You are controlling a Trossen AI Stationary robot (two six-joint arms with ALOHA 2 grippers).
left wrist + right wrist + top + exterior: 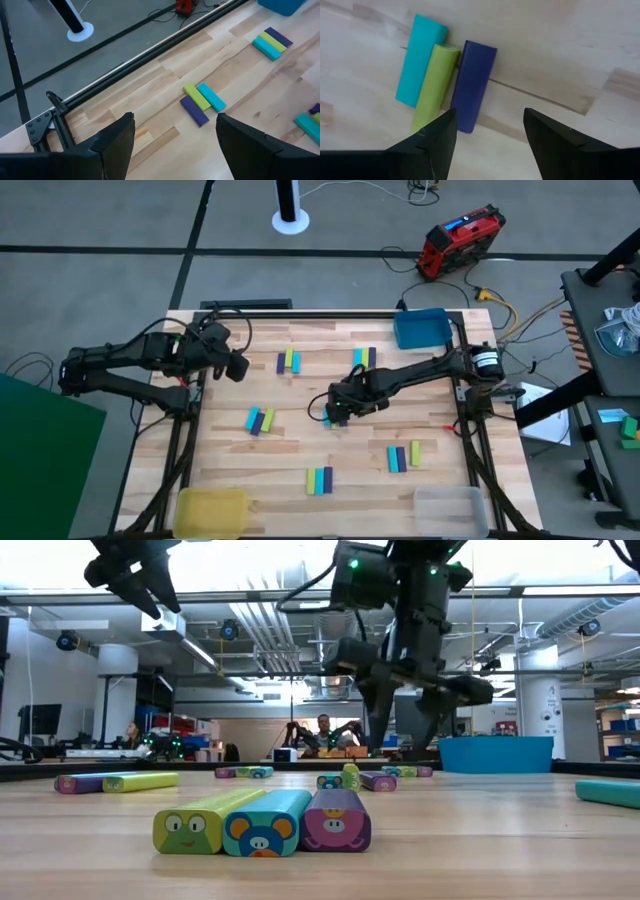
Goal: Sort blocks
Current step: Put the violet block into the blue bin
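Several trios of blocks lie flat on the wooden table [300, 395], each with a cyan, a yellow-green and a purple bar side by side. One trio [445, 82] lies just ahead of my right gripper [490, 145], which hovers open above it near the table's middle [333, 412]. In the low view my right gripper [402, 725] hangs clear of the blocks [350, 780]. At the far left of the table my left gripper [240, 367] stands open and raised, looking at another trio [202, 102].
A blue tray [420, 328] sits at the far right corner, a yellow tray [210, 508] at the near left and a clear tray [450, 510] at the near right. Other trios lie at the far middle [289, 360], left of centre [259, 420], near middle [319, 480] and near right [402, 457].
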